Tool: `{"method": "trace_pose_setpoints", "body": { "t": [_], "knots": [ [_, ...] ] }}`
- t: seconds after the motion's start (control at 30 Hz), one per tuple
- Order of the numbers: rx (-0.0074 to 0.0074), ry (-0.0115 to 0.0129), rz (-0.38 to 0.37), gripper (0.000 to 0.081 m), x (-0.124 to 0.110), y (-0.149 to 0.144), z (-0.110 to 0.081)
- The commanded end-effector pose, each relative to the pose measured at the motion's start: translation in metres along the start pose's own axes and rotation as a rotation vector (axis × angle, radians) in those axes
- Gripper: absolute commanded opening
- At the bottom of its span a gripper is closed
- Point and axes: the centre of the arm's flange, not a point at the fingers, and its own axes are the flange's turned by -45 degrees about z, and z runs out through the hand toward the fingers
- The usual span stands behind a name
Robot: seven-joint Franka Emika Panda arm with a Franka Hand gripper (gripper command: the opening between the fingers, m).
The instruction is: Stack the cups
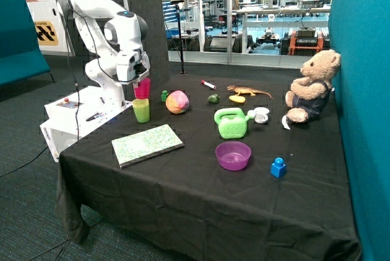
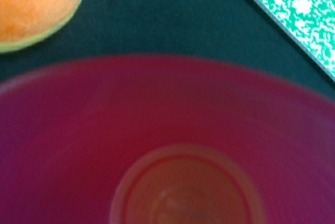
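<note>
Right now the pink plastic cup point(image 1: 142, 88) hangs in the air, held at its rim by the robot's claw point(image 1: 139, 80), which is closed on it. Just under it stands a green see-through plastic cup point(image 1: 141, 111) with a yellow look inside, maybe a yellow cup sitting in it, but I cannot tell for sure. These cups are near the back corner of the black-clothed table point(image 1: 183, 194), on the side where the white robot arm point(image 1: 103, 23) stands. In the wrist view the pink cup point(image 2: 167, 140) fills most of the picture.

Next to the cups lies a round soft ball in orange, pink and yellow point(image 1: 177, 102). In front of them, near the table edge, lies a flat green-and-white speckled notebook point(image 1: 147, 144). Farther along are a green toy watering can point(image 1: 231, 123) and a wide purple bowl point(image 1: 233, 155). A brown teddy bear point(image 1: 312, 85) sits at the far side edge.
</note>
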Motion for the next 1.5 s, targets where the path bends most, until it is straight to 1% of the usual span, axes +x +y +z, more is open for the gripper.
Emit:
{"method": "trace_pose_setpoints", "body": {
  "t": [0.0, 0.3, 0.33, 0.4, 0.43, 0.47, 0.5, 0.53, 0.67, 0.7, 0.73, 0.77, 0.8, 0.83, 0.87, 1.0, 1.07, 1.17, 1.27, 1.3, 1.33, 1.4, 1.47],
  "knots": [
    [0.0005, -0.0006, 0.004, 0.0000, -0.011, 0.010, 0.005],
    [0.0005, -0.0006, -0.003, 0.0000, -0.022, 0.013, 0.015],
    [0.0005, -0.0006, 0.043, 0.0000, -0.023, 0.012, 0.018],
    [0.0005, -0.0006, 0.044, 0.0000, -0.025, 0.011, 0.021],
    [0.0005, -0.0006, -0.002, 0.0000, -0.025, 0.012, 0.020],
    [0.0005, -0.0006, -0.001, 0.0000, -0.025, 0.012, 0.021],
    [0.0005, -0.0006, 0.048, 0.0000, -0.025, 0.012, 0.023],
    [0.0005, -0.0006, -0.002, 0.0000, -0.025, 0.012, 0.023],
    [0.0005, -0.0005, -0.013, 0.0000, -0.024, 0.010, 0.024],
    [0.0005, -0.0006, 0.032, 0.0000, -0.023, 0.009, 0.026],
    [0.0005, -0.0005, -0.011, 0.0000, -0.023, 0.009, 0.026],
    [0.0005, -0.0006, 0.009, 0.0000, -0.023, 0.008, 0.027],
    [0.0005, -0.0005, -0.012, 0.0000, -0.022, 0.008, 0.028],
    [0.0005, -0.0006, 0.018, 0.0000, -0.022, 0.007, 0.029],
    [0.0005, -0.0005, -0.015, 0.0000, -0.022, 0.007, 0.030],
    [0.0005, -0.0005, -0.016, 0.0000, -0.020, 0.005, 0.033],
    [0.0005, -0.0006, -0.005, 0.0000, -0.019, 0.004, 0.035],
    [0.0005, -0.0005, -0.021, 0.0000, -0.018, 0.004, 0.038],
    [0.0005, -0.0005, -0.020, 0.0000, -0.017, 0.005, 0.040],
    [0.0005, -0.0005, -0.035, 0.0000, -0.016, 0.005, 0.040],
    [0.0005, -0.0005, -0.018, 0.0000, -0.015, 0.005, 0.041],
    [0.0005, -0.0005, -0.013, 0.0000, -0.014, 0.005, 0.043],
    [0.0005, -0.0005, -0.022, 0.0000, -0.012, 0.005, 0.044]
  ]
}}
